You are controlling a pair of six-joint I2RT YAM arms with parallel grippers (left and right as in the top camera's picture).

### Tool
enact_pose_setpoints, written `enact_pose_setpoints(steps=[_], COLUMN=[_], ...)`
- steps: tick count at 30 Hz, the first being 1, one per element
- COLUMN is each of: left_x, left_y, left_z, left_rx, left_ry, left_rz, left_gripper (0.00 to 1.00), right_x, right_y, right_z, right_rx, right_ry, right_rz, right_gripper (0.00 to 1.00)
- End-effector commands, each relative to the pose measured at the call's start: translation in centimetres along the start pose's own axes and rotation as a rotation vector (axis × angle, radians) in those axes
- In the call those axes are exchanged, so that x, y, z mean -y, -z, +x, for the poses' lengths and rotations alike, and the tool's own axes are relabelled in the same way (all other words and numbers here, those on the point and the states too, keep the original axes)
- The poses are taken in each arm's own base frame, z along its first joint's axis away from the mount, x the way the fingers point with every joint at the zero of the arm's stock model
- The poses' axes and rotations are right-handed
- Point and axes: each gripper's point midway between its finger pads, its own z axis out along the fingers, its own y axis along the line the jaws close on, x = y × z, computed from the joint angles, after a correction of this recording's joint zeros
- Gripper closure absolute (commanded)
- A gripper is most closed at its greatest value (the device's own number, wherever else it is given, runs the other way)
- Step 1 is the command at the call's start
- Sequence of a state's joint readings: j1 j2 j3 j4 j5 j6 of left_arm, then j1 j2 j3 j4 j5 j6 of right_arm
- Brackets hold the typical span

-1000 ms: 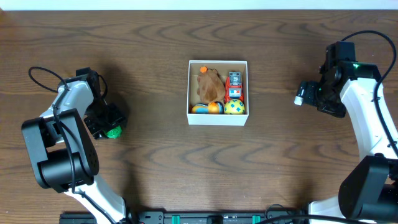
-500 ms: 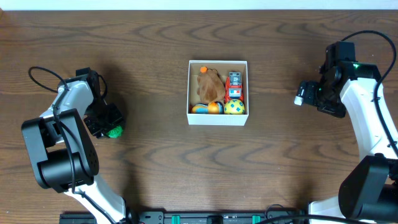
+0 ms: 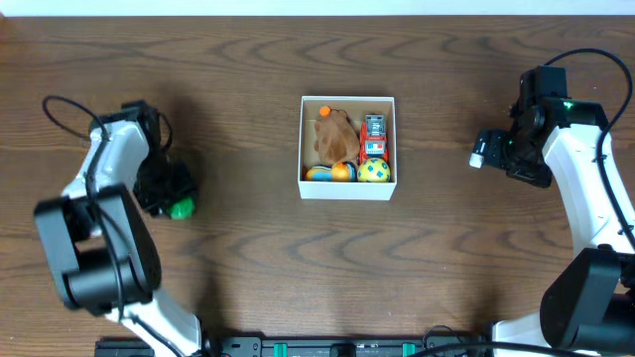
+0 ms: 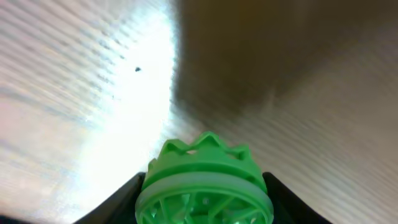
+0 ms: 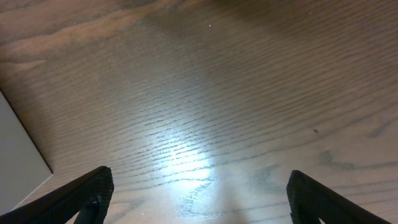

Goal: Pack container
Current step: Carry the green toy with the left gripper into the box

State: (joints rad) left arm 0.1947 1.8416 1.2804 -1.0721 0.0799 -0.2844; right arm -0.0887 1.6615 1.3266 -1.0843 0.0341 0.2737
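The container (image 3: 347,189), a small square box with white walls and a tan inside, sits at the table's middle. It holds a brown plush toy (image 3: 332,135), a red toy car (image 3: 374,134), a yellow-green ball (image 3: 374,171) and a blue-orange toy (image 3: 330,173). My left gripper (image 3: 175,201) is at the far left, shut on a green ribbed toy (image 3: 181,209); in the left wrist view the green toy (image 4: 204,186) sits between the two black fingers. My right gripper (image 3: 488,149) is open and empty at the right; its fingers (image 5: 199,199) frame bare wood.
The wooden table (image 3: 258,258) spreads around the box. A white wall edge (image 5: 18,140) shows at the left of the right wrist view. Both arm bases stand at the front corners.
My left arm has shifted slightly, with the green toy still in the gripper at almost the same spot. The right arm and the box have not moved.
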Motion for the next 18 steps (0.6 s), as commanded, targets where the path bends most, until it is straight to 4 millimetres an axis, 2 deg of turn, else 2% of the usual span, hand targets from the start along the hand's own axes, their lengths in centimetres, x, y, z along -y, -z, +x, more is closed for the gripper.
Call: enact_pose_setpoints(steps=[1, 3, 7, 10, 13, 15, 18], left_x=[3.3, 6.1, 12.3, 16.9, 20.3, 21.7, 23.4], left_y=[6.8, 10.4, 16.1, 18.4, 18.5, 17.3, 14.2], left_z=[-0.1, 1.1, 4.2, 7.2, 9.3, 9.8, 10.0], left_rx=[0.206, 0.323, 0.540, 0.653, 0.698, 0.700, 0.639], left_ry=[-0.102, -0.195, -0.403, -0.581, -0.714, -0.763, -0.804], left_rz=[0.063, 0.115, 0.249, 0.326, 0.343, 0.306, 0.254], left_gripper=[0.66, 0.70, 0.72, 0.73, 0.76, 0.76, 0.76], right_x=[0.2, 0.2, 0.2, 0.2, 0.2, 0.2, 0.2], right_y=[0.0, 0.0, 0.0, 0.0, 0.0, 0.0, 0.0], right_z=[0.0, 0.0, -0.1, 0.0, 0.0, 0.0, 0.0], right_rx=[0.001, 0.001, 0.001, 0.001, 0.001, 0.001, 0.001], right_ry=[0.012, 0.012, 0.012, 0.012, 0.012, 0.012, 0.012], right_rz=[0.008, 0.008, 0.007, 0.008, 0.008, 0.008, 0.008], right_gripper=[0.09, 0.09, 0.09, 0.09, 0.09, 0.09, 0.09])
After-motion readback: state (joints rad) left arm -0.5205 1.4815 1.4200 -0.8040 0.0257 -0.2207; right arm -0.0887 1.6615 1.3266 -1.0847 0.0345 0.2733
